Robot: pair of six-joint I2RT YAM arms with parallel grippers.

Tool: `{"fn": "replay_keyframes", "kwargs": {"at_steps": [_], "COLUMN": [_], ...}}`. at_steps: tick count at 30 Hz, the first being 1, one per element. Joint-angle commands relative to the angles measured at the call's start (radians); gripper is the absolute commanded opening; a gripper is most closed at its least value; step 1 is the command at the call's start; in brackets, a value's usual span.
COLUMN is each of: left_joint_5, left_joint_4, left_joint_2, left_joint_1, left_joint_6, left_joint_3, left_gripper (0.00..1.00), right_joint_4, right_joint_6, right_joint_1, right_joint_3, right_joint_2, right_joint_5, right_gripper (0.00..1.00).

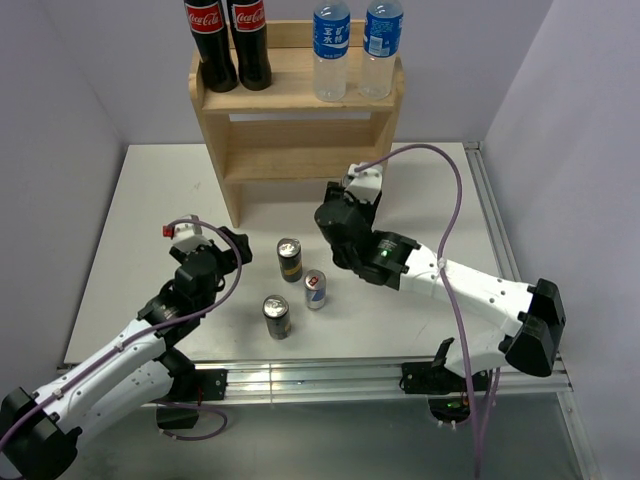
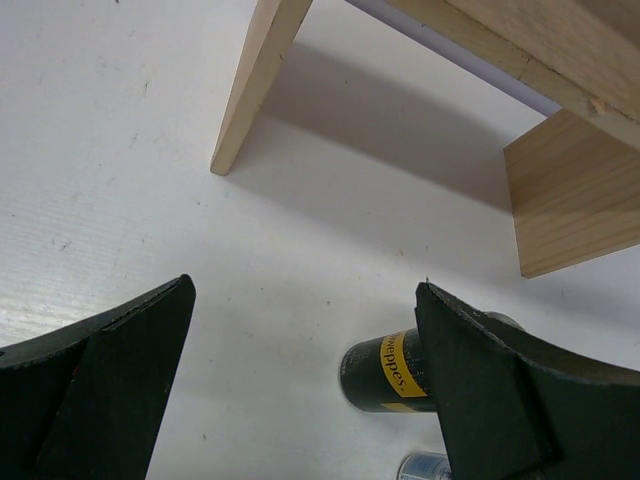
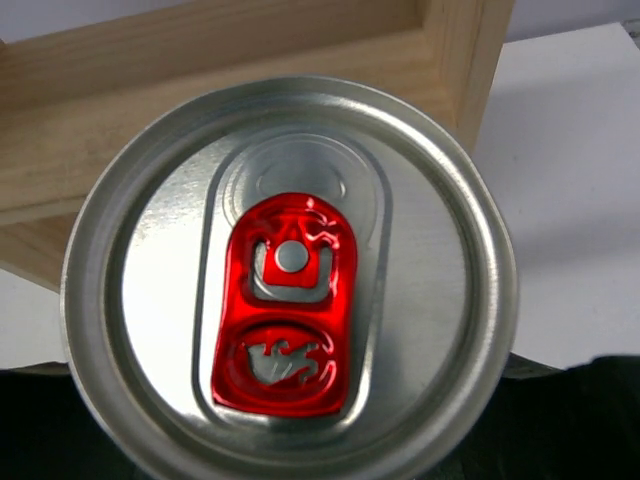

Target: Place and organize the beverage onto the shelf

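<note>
The right end effector (image 1: 342, 214) hangs low just in front of the shelf (image 1: 297, 150), its grip hidden under the wrist. On the top tier stand 2 cola bottles (image 1: 210, 45) at left and 2 water bottles (image 1: 331, 50) at right. On the worktop (image 1: 130, 230) stand 2 dark cans (image 1: 289, 259) and 1 blue-silver can (image 1: 315, 289), near the left end effector (image 1: 236, 246).

Left wrist: its fingers (image 2: 110, 380) are wide apart, holding nothing, with 1 of the dark cans beside the right finger.

Right wrist: the end effector is clamped on a red-tabbed can (image 3: 290, 290), shelf wood just behind.
</note>
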Motion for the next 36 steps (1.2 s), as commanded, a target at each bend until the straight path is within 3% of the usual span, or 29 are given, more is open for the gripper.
{"fn": "replay_keyframes", "kwargs": {"at_steps": [1,10,22,36], "left_joint_5": [-0.016,-0.018,-0.018,-0.024], "left_joint_4": [0.011,0.008,0.008,0.008], "left_joint_2": [-0.026,-0.066,-0.068,-0.063], "left_joint_1": [-0.003,-0.003,-0.003,-0.003], "left_joint_6": [0.005,0.007,0.003,0.002], "left_joint_3": [-0.007,-0.012,-0.013,-0.016], "left_gripper": [0.99,0.99,0.99,0.99], "right_joint_4": [0.045,0.094,0.122,0.191], "right_joint_6": [-0.137,-0.208,-0.254,-0.254], "right_joint_1": [-0.063,-0.253,-0.320,-0.388], "right_joint_3": [0.089,0.222,0.362,0.402], "right_joint_2": [0.022,0.120,0.280,0.375], "right_joint_5": [-0.042,-0.164,-0.211,-0.224], "right_gripper": [0.00,0.00,0.00,0.00]}}
